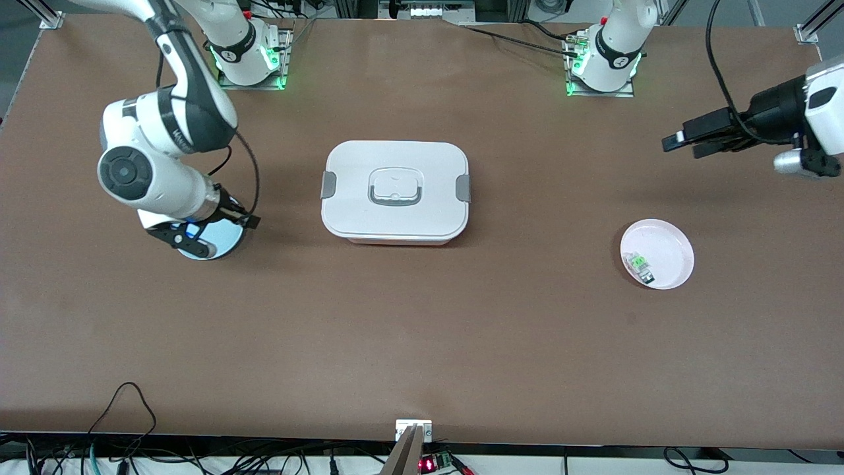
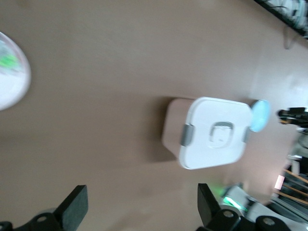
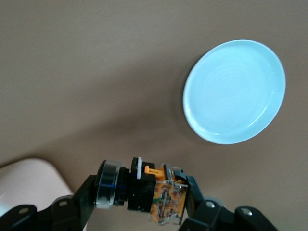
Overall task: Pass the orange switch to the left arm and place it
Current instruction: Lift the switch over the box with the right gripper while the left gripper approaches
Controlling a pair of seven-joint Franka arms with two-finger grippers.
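My right gripper [image 3: 144, 195] is shut on the orange switch [image 3: 161, 197], a black-and-orange block with a round clear-rimmed end. In the front view this gripper [image 1: 198, 232] hangs over a light blue plate [image 1: 221, 241] toward the right arm's end of the table. The white lidded box [image 1: 395, 191] with grey clasps stands in the middle of the table. My left gripper [image 1: 682, 144] is open and empty, up in the air over bare table at the left arm's end. In its wrist view the fingers [image 2: 74, 211] stand far apart, with the box [image 2: 211, 137] farther off.
A pink plate [image 1: 666, 247] holding a small green-and-clear component [image 1: 638, 266] lies at the left arm's end, nearer the front camera than the left gripper. The blue plate [image 3: 234, 91] holds nothing. Cables hang along the table's front edge.
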